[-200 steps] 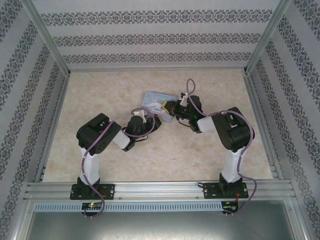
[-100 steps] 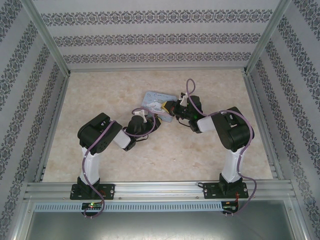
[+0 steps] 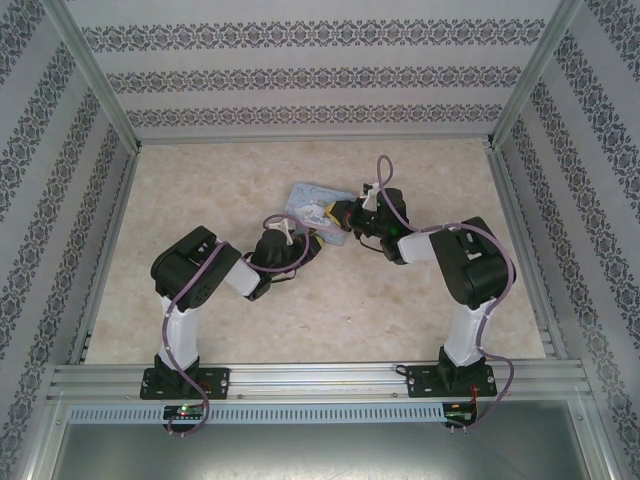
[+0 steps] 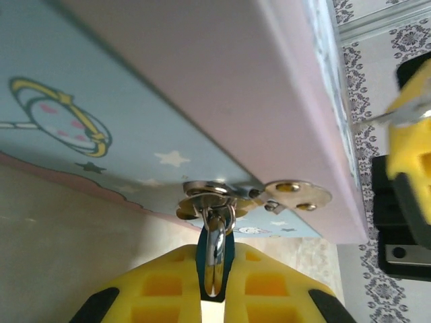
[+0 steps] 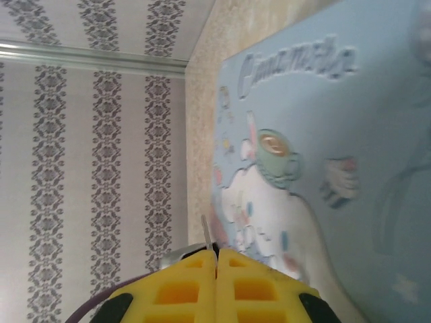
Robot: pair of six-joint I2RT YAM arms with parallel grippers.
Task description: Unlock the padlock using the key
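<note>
Seen from above, both arms are reaching in toward the tin [image 3: 308, 197], which is lying on the marbled table [image 3: 200, 190] a little far of the middle. The left gripper [image 3: 311, 241] is sitting at the tin's near edge and the right gripper [image 3: 339, 215] is crowding in at its right edge. From up there the small parts are too tiny to tell, with the black wrists and purple cables lying over that corner.

The left wrist camera is giving the close detail. The padlock [image 4: 214, 235] is hanging from the tin's metal hasp [image 4: 209, 194], its silvery shackle running through the ring. The left gripper's yellow fingers [image 4: 168, 282] are clamping narrow around its blue body. Just right of the hasp, a riveted round plate [image 4: 296, 195] is sitting on the tin's pink side. At the right edge of that view, one of the right gripper's yellow fingers [image 4: 412, 141] is hanging near the tin's corner.

The right wrist camera is looking along the cartoon-printed lid. Its own fingers are pressing tight together on the key [image 5: 205, 232], a thin sliver sticking out beyond the tips and apart from the padlock. Patterned walls are enclosing the table on the left, right and far sides.
</note>
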